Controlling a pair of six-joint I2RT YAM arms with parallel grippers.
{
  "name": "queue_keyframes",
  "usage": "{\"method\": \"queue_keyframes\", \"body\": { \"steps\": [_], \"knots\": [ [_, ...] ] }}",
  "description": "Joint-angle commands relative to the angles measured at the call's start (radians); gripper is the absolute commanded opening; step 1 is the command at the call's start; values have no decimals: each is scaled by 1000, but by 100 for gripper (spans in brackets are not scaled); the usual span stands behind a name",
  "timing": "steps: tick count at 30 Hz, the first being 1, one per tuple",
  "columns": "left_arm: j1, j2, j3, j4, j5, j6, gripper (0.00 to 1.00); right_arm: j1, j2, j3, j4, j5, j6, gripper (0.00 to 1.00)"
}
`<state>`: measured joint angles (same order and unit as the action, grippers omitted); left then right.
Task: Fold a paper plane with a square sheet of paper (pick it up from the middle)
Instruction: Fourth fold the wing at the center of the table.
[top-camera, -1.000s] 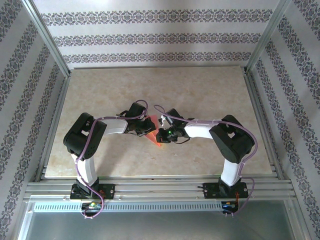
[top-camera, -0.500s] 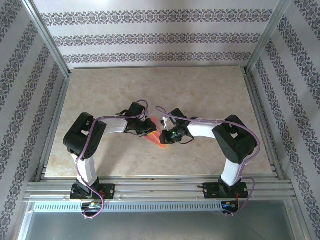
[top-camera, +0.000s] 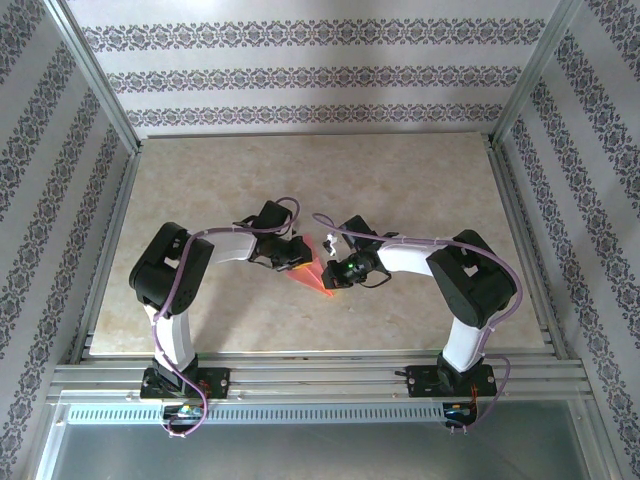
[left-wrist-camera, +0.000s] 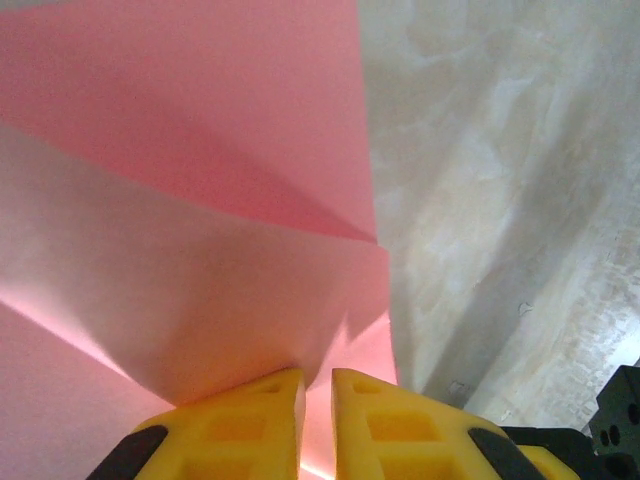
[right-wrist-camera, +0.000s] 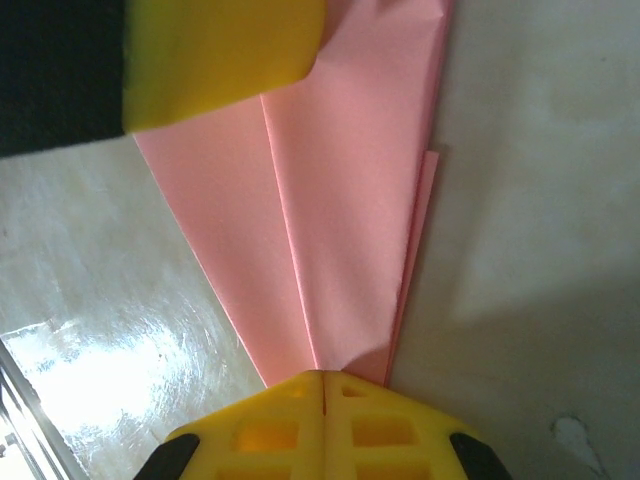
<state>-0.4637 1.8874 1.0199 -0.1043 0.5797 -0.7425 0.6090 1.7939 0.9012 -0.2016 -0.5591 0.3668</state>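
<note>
Top view: paper plane (top-camera: 311, 278) sits centre frame on the marble worktop (top-camera: 420, 190), between the two arms. Left tool (top-camera: 297, 258) is on its upper-left edge, right tool (top-camera: 332, 275) on its right edge. Too small here to read either tool's finger gap.

Left wrist: left tool (left-wrist-camera: 318, 405) is at bottom centre, its yellow fingers (left-wrist-camera: 250, 425) nearly together with only a thin slit between them, and pink paper runs into that slit. It is slightly open over the paper plane (left-wrist-camera: 200, 200). The paper takes up the left two-thirds of the frame, with layered flaps and a diagonal fold meeting at a point mid-frame. Bare worktop (left-wrist-camera: 500, 180) on the right.

Right wrist: right tool (right-wrist-camera: 322, 395) is at bottom centre, fingers pressed flush. The narrow end of the paper plane (right-wrist-camera: 340, 200) runs into the seam, so it is pinched there. The paper widens toward the top of the frame, with a centre crease and a stacked flap edge on its right side. The left tool's yellow finger (right-wrist-camera: 220, 60) sits on the paper's upper-left corner. Worktop (right-wrist-camera: 540, 220) on both sides.
</note>
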Motion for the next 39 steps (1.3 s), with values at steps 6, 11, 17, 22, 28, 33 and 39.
{"method": "queue_keyframes", "body": {
  "steps": [6,11,17,22,28,33,39],
  "knots": [
    [77,44,57,-87,-70,106,17,14,43,-10,-192,102,-20,5],
    [112,53,56,-90,-73,128,17,17,49,-3,-211,125,-22,4],
    [159,82,87,-119,-92,163,17,22,51,-1,-223,134,-25,4],
    [197,116,117,-154,-143,208,17,22,53,5,-229,142,-25,4],
    [244,136,133,-141,-150,247,16,25,58,11,-234,145,-26,4],
    [282,134,163,-146,-119,280,17,25,62,11,-234,145,-25,4],
    [301,94,205,-174,-127,322,20,27,64,14,-237,151,-23,5]
  ]
}}
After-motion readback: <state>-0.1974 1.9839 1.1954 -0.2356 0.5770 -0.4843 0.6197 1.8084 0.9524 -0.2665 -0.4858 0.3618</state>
